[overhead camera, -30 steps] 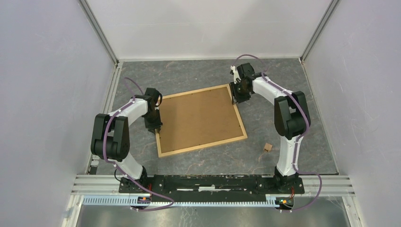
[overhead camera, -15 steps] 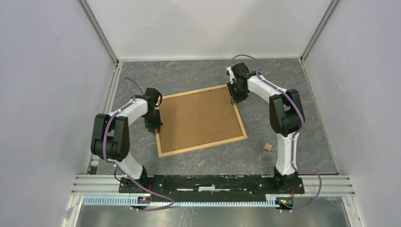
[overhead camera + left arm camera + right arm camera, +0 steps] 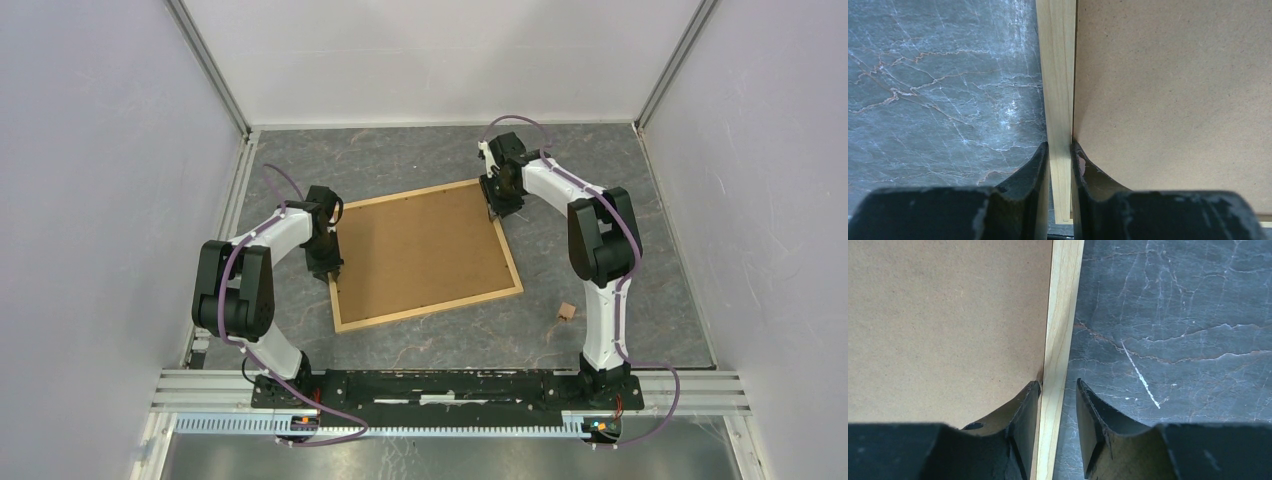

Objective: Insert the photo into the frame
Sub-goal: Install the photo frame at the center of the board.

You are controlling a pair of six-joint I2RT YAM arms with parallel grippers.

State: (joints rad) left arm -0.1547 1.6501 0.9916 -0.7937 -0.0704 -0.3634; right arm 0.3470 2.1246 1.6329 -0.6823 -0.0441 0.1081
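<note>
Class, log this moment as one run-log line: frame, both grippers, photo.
frame: lying flat, backing up | left gripper: shut on its left rail | right gripper: open astride right rail | photo: not in view

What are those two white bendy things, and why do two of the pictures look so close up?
They are two robot arms, bolted to the near edge of a grey marbled table. One picture looks down from above. The other two come from a small camera on each wrist, so everything there looks very close. A big picture frame lies with its brown back facing up. The left hand pinches the frame's pale wooden edge. The right hand sits astride the opposite edge, with a gap on one side, so it is not squeezing. A small tan block lies on the table beside the frame.
</note>
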